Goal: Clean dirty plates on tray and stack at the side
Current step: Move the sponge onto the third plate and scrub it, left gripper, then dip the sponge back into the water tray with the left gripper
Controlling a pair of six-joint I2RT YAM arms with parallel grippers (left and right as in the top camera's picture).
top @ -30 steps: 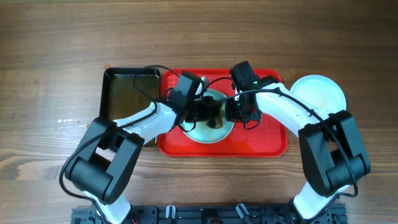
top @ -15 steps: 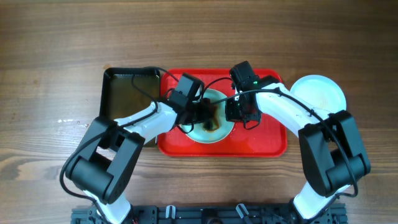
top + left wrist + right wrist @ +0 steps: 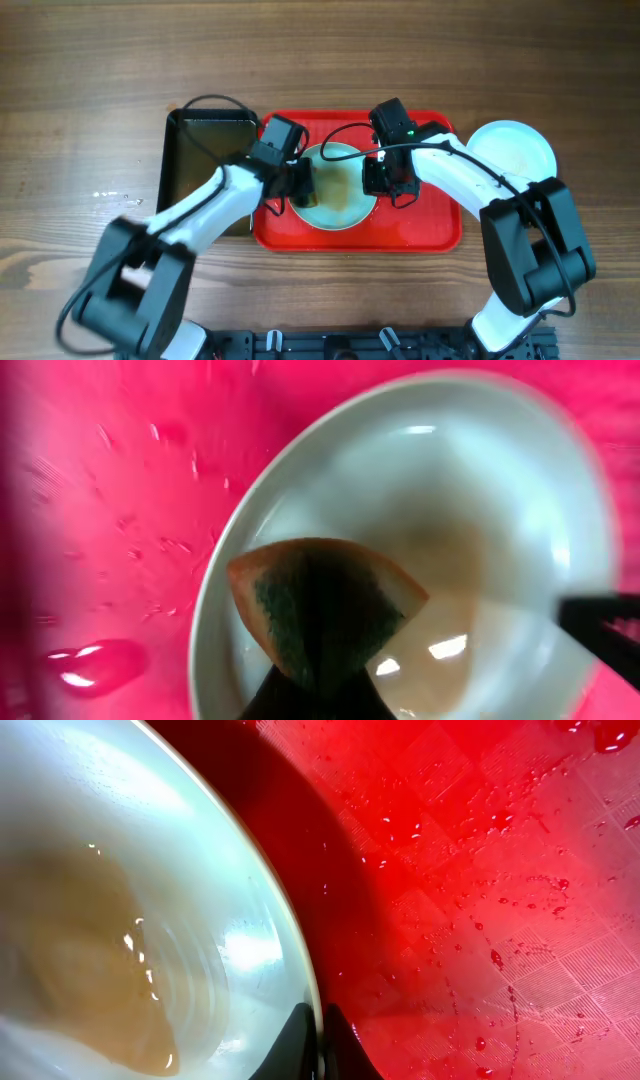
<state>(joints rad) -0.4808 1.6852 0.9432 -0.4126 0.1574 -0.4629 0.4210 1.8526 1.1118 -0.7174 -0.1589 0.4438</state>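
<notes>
1. Your plate [image 3: 340,200] lies on the red tray [image 3: 430,228], with brownish water [image 3: 90,950] pooled in it.
2. The right gripper [image 3: 322,1038] has the plate's right rim between its jaws, and they are pinched onto that edge.
3. The left gripper [image 3: 318,698] reaches over the plate's left half, its jaws clamped on a sponge [image 3: 320,610] that is orange at the edge and dark in the middle.
4. A second plate [image 3: 512,150] sits on the tabletop [image 3: 100,60] just right of the tray, and a black tray [image 3: 205,160] sits just left of it.
</notes>
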